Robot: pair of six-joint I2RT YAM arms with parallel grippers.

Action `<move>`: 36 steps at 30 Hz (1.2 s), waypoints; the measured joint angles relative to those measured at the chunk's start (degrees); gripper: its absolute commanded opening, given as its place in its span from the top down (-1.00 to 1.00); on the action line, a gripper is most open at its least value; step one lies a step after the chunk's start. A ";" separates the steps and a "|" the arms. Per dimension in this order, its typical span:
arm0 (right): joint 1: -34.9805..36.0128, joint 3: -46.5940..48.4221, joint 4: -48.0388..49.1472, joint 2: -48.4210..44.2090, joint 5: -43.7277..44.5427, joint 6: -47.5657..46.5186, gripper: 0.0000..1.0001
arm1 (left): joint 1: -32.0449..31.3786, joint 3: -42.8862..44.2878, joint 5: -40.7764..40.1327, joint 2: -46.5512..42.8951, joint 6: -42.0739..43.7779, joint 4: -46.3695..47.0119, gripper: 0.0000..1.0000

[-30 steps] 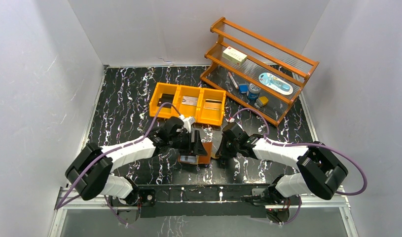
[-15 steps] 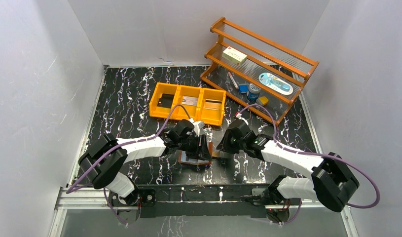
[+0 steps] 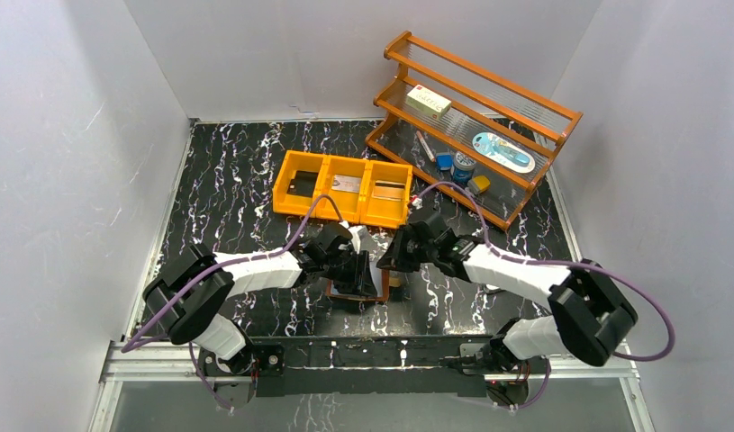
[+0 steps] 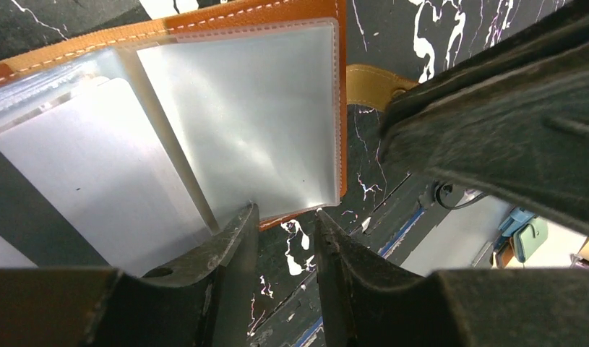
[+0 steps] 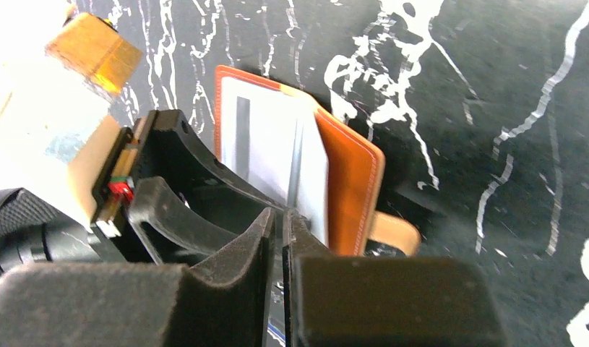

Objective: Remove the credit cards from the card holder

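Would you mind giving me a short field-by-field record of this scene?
card holder: lying open, clear sleeves exposed
striped card: inside a sleeve, dark stripe showing
left gripper: jaws slightly apart, at the holder's edge
right gripper: jaws nearly together at the sleeves' edge; cannot tell if a card is pinched
orange bin: three compartments
bin cards: one per compartment, dark, silvery, tan
rack: behind the bin to the right, small items on it
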 measured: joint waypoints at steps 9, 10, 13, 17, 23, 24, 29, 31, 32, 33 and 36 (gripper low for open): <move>0.00 2.84 3.48 9.49 -3.45 -1.18 0.69 | 0.00 -0.07 -0.33 -0.24 0.59 -0.55 0.36; 0.00 2.84 3.43 10.05 -3.28 -1.31 0.69 | 0.00 -0.11 -0.57 -0.48 0.68 -0.81 0.36; 0.00 2.84 2.43 12.02 -2.32 -2.14 0.69 | 0.00 -0.28 -2.40 -2.49 1.42 -2.75 0.32; 0.00 1.55 1.90 13.75 -1.60 -2.62 0.69 | 0.00 -0.07 -6.91 -8.35 3.72 -7.28 0.29; 0.00 0.98 2.67 13.46 -1.68 -2.75 0.68 | 0.00 5.09 -13.73 -9.07 8.48 -11.87 0.33; 0.00 0.94 2.71 13.44 -1.68 -2.75 0.68 | 0.00 5.68 -14.03 -8.26 9.03 -11.98 0.35; 0.00 0.74 2.93 13.18 -1.29 -3.04 0.68 | 0.00 6.45 -16.28 -2.45 9.46 -12.85 0.41; 0.00 0.74 2.91 13.18 -1.14 -3.26 0.68 | 0.00 6.01 -17.09 -1.38 8.68 -12.96 0.42; 0.00 0.74 2.91 13.16 -1.09 -3.37 0.68 | 0.02 5.68 -17.40 -1.62 8.00 -12.66 0.43; 0.00 0.74 2.89 13.16 -1.07 -3.50 0.68 | 0.00 5.07 -17.90 -2.03 7.37 -12.15 0.43; 0.00 0.74 2.89 13.16 -1.05 -3.78 0.68 | 0.00 2.34 -18.45 -3.76 5.03 -9.79 0.46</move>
